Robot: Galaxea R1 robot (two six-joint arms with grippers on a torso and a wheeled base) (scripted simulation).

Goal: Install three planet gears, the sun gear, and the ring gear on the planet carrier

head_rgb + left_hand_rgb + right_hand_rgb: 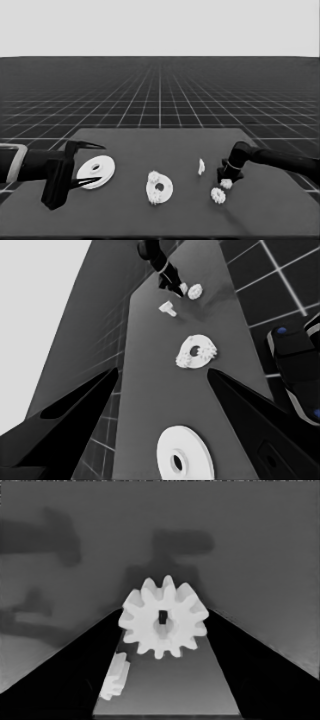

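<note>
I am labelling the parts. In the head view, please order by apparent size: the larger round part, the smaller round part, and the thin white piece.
1. Larger round part.
2. Smaller round part, which looks only slightly smaller here.
3. Thin white piece, clearly the smallest.

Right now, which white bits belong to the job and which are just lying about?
In the job: gear at the right gripper; second loose gear; smaller round part; gears on it; larger round part.
Lying about: thin white piece. Left gripper idle at table's left end.

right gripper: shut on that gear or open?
Cannot tell. In the right wrist view the gear sits between the right gripper's fingers, its teeth reaching both at the sides, but grip is not shown. A second gear lies beside.
</note>
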